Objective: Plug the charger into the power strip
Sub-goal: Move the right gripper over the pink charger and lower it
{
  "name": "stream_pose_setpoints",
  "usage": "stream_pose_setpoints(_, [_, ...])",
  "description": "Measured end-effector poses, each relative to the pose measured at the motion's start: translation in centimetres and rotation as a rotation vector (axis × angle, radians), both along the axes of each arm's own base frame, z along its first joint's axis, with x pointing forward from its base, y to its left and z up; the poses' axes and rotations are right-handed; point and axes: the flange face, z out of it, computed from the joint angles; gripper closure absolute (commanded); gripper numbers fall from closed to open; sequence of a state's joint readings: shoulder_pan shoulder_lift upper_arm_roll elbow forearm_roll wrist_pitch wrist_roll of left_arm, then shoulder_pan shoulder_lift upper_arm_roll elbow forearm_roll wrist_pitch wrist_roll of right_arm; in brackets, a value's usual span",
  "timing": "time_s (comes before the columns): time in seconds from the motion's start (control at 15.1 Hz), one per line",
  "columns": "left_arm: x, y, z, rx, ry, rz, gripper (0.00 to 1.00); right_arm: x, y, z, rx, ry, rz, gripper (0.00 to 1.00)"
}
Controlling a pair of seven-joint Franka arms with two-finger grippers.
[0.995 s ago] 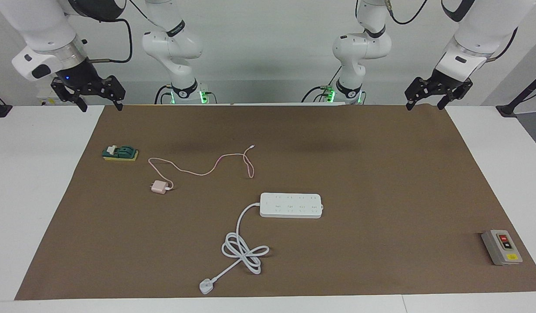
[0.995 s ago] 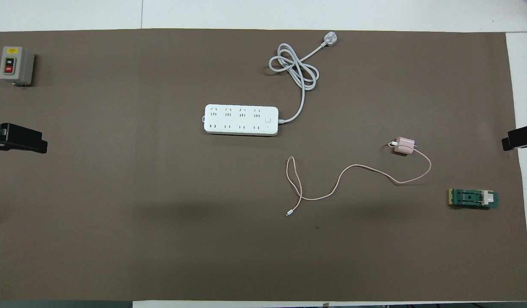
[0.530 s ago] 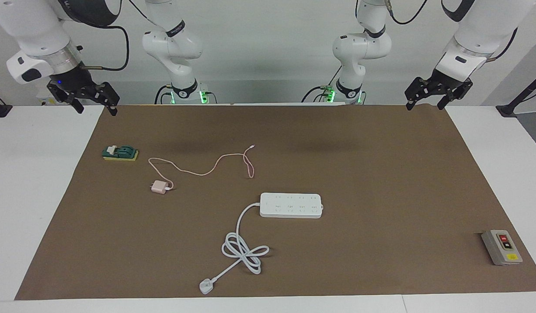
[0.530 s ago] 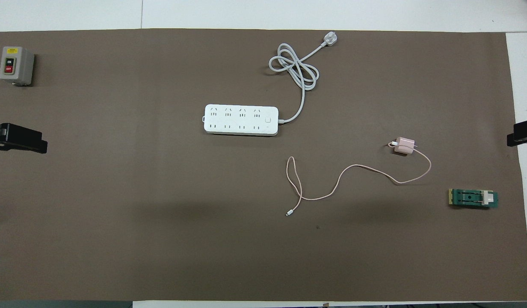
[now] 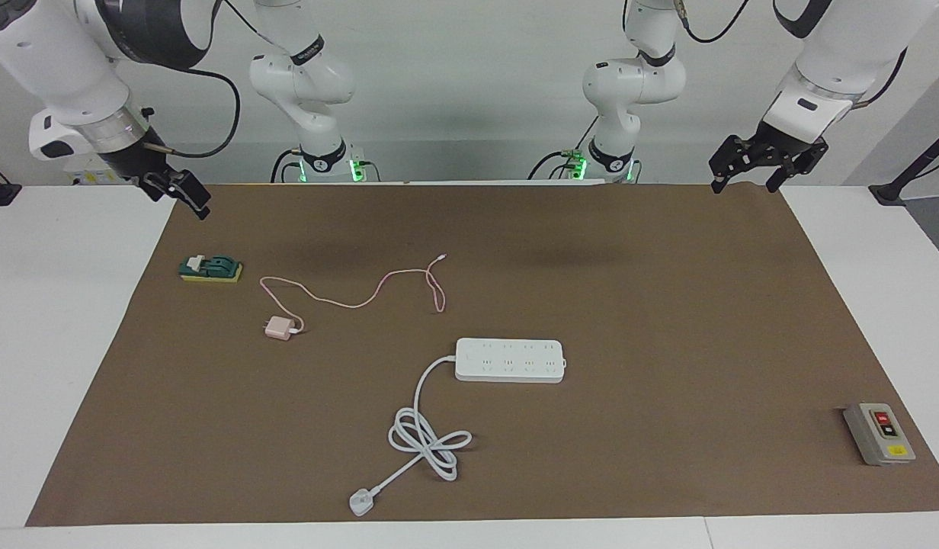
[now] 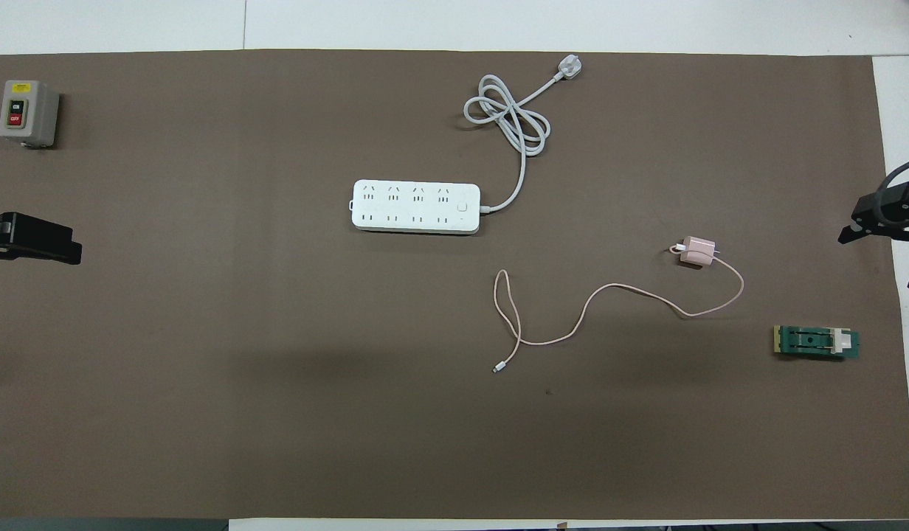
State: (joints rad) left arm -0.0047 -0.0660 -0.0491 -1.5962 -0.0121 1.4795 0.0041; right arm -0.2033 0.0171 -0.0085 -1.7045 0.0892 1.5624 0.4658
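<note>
The charger point(image 5: 277, 329), a small pale-pink cube, lies on the brown mat toward the right arm's end, with its thin pink cable point(image 5: 347, 303) snaking toward the middle. It also shows in the overhead view point(image 6: 697, 251). The power strip point(image 5: 509, 360), a long white block with two rows of sockets, lies mid-table, farther from the robots than the charger; it shows in the overhead view too point(image 6: 415, 206). My right gripper point(image 5: 187, 197) hangs open and empty over the mat's edge, well apart from the charger. My left gripper point(image 5: 744, 179) waits open over the mat's edge at its own end.
The strip's thick white cord point(image 5: 427, 438) coils farther out and ends in a white three-pin plug point(image 5: 360, 502). A green and yellow block point(image 5: 210, 268) lies beside the charger, nearer the robots. A grey button box point(image 5: 879, 433) sits at the left arm's end.
My right gripper has turned at the wrist and shifted slightly in over the mat's edge. The left arm and all objects have stayed still.
</note>
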Motion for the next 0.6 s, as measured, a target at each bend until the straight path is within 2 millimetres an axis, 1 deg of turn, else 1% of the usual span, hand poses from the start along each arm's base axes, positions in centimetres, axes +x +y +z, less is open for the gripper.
stream_pose_setpoints(0.2, [0.0, 0.0, 0.0, 0.0, 0.0, 0.0, 0.0, 1.4, -1.7, -3.2, 0.07, 0.024, -0.175, 0.0])
stream_pose_setpoints(0.53, [0.0, 0.0, 0.0, 0.0, 0.0, 0.0, 0.0, 3.5, -2.2, -7.7, 0.177, 0.069, -0.389, 0.0])
stream_pose_setpoints(0.6, [0.0, 0.0, 0.0, 0.0, 0.0, 0.0, 0.0, 3.9, -2.6, -8.7, 0.199, 0.074, -0.43, 0.0])
